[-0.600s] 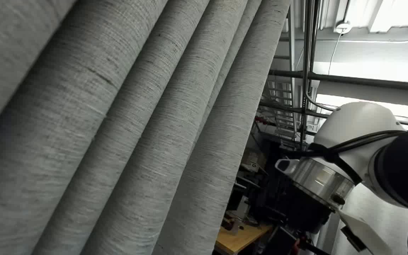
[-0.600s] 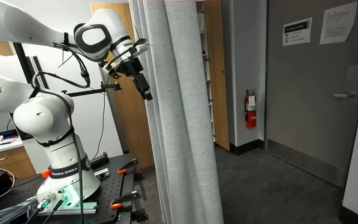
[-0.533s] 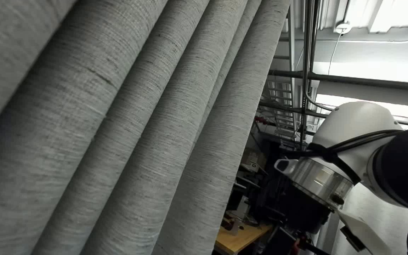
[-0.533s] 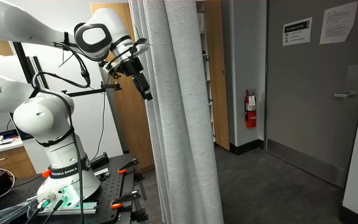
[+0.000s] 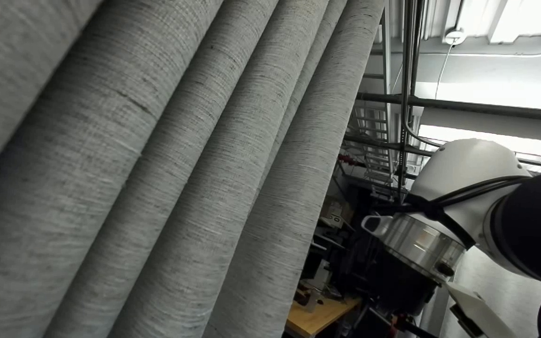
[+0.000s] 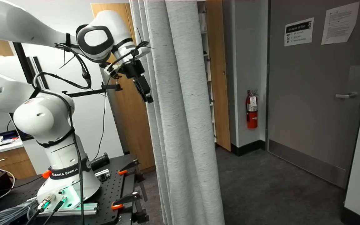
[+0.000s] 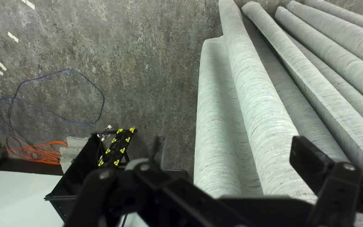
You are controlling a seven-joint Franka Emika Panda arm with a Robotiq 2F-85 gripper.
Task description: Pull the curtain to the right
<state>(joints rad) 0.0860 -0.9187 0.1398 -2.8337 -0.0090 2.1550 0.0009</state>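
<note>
The curtain is a large grey woven drape with deep folds. It hangs in both exterior views and fills the right part of the wrist view. My gripper is open, its two black fingers wide apart. In the wrist view the curtain's near edge and a pale fold show between the fingers, running down past them. In an exterior view the gripper points down in front of the curtain's left edge. Whether a finger touches the fabric cannot be told. Its black body also shows in an exterior view; its fingertips are hidden there.
A fire extinguisher hangs on the wall near a grey door. The arm's base stands on a black table with clamps. A blue cable and orange cords lie on the floor beside a black frame.
The wrist and gripper have moved slightly down. The curtain has not visibly moved.
</note>
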